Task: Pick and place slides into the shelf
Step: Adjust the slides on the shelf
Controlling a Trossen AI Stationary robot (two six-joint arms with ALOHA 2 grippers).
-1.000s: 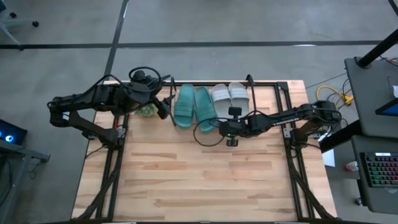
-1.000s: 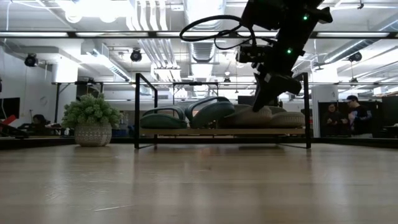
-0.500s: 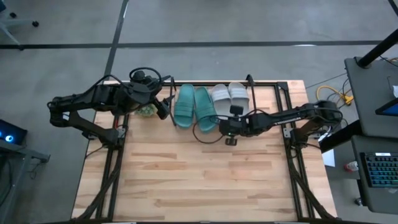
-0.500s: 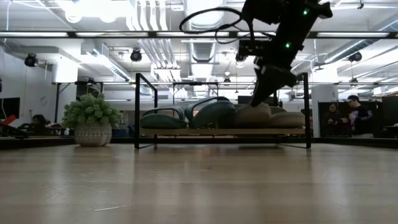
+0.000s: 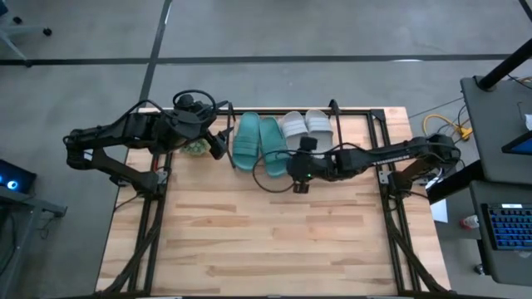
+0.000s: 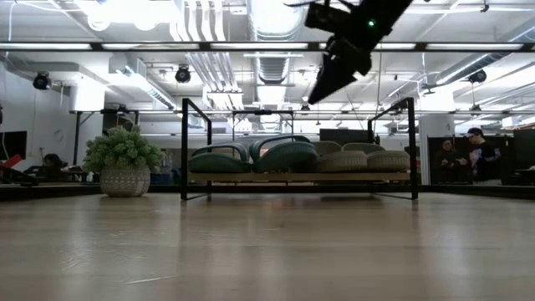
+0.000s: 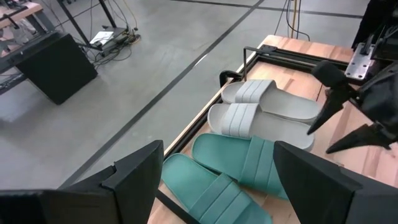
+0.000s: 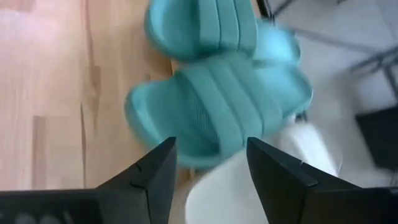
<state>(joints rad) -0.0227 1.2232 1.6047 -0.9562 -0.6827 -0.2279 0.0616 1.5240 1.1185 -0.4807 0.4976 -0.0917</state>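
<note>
Now all four slides (image 5: 278,137) lie in the shelf (image 6: 299,177); a potted plant (image 6: 124,161) stands beside it. Both right tool (image 5: 298,166) and left tool (image 5: 218,141) are partly open, empty.

- The two teal-green slides (image 5: 258,143) had ribbed straps.
- The other two slides (image 5: 306,124) were pale grey-white, with the same ribbed straps.
- The shelf (image 6: 299,176) had a black wire frame and a light wooden base.
- The table (image 5: 274,241) was light wood with planks.
- Both arms were dark.
</note>
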